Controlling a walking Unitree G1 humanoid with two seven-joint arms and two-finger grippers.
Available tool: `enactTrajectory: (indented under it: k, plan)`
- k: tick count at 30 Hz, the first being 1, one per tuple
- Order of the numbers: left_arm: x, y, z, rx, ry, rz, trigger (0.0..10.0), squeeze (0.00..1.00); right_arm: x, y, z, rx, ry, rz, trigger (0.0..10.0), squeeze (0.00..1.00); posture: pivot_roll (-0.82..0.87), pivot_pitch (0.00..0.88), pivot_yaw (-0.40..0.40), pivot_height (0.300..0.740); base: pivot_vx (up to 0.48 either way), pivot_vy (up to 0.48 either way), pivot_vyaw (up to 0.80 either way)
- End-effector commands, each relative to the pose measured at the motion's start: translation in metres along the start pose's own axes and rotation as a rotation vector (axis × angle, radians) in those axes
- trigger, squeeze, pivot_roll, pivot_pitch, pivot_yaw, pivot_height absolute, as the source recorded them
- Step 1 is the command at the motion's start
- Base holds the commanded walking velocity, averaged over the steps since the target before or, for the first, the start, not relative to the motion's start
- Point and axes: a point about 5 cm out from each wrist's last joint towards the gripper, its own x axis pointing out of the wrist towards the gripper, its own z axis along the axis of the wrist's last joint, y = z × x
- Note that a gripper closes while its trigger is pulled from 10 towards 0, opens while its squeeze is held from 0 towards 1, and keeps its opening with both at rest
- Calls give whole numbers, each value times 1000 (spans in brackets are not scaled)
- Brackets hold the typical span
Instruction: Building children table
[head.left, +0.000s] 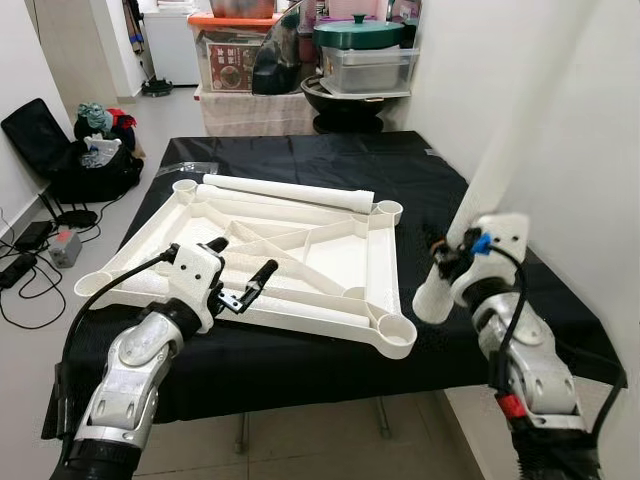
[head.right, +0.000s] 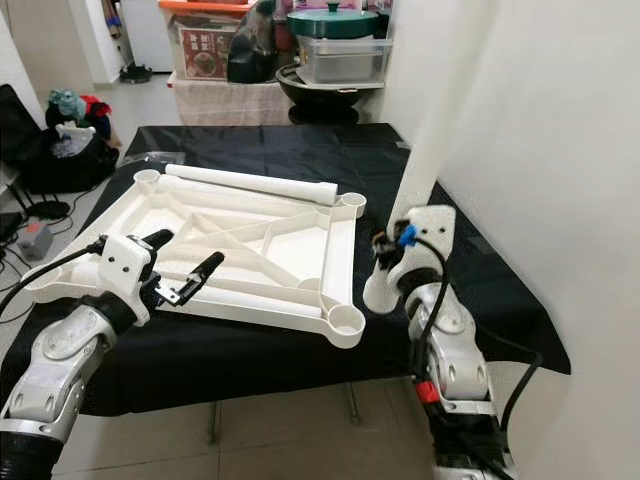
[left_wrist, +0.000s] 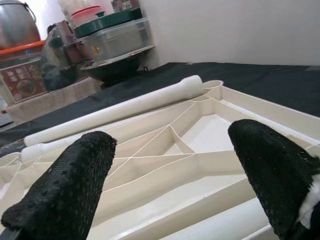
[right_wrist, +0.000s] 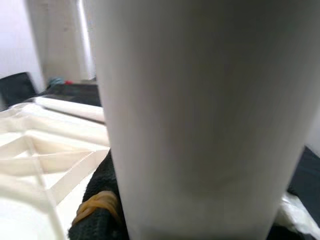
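A white tabletop (head.left: 300, 250) lies upside down on the black-covered surface (head.left: 300, 150), ribs up, with round sockets at its corners. Two white leg tubes lie along its far edge. My left gripper (head.left: 243, 257) hovers open over the tabletop's near left part, nothing between its fingers (left_wrist: 65, 185). My right gripper (head.left: 450, 262) is shut on another white leg (head.left: 500, 160), held nearly upright just right of the tabletop's near right socket (head.left: 397, 335). In the right wrist view that leg (right_wrist: 200, 110) is close against a black finger (right_wrist: 100, 200).
A white wall (head.left: 560, 100) stands close on the right. Boxes, pots and a container (head.left: 350, 50) are stacked behind the surface. On the floor at left lie a black bag (head.left: 70, 150) and cables with small devices (head.left: 40, 250).
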Motion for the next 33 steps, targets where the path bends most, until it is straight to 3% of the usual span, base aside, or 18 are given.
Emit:
enactTrajectory:
  k: [1,10,17,33]
  plan:
    - [-1,-1,-7,-11,33,16,10000,0,0,1,0,-22,-16,28,10000,0,32,0,-54,740,0,0,0]
    - [1,-3,-5,-32,16,35,10000,0,2,7,-1,-3,-27,34,10000,0,37,0,-54,740,0,0,0]
    - [4,2,-1,-75,-19,127,10000,0,8,10,23,33,-131,-11,10000,0,35,0,-55,740,0,0,0]
    - [6,-5,3,-96,-45,129,10000,0,11,18,42,160,-211,-10,10000,0,37,0,-60,740,340,0,0]
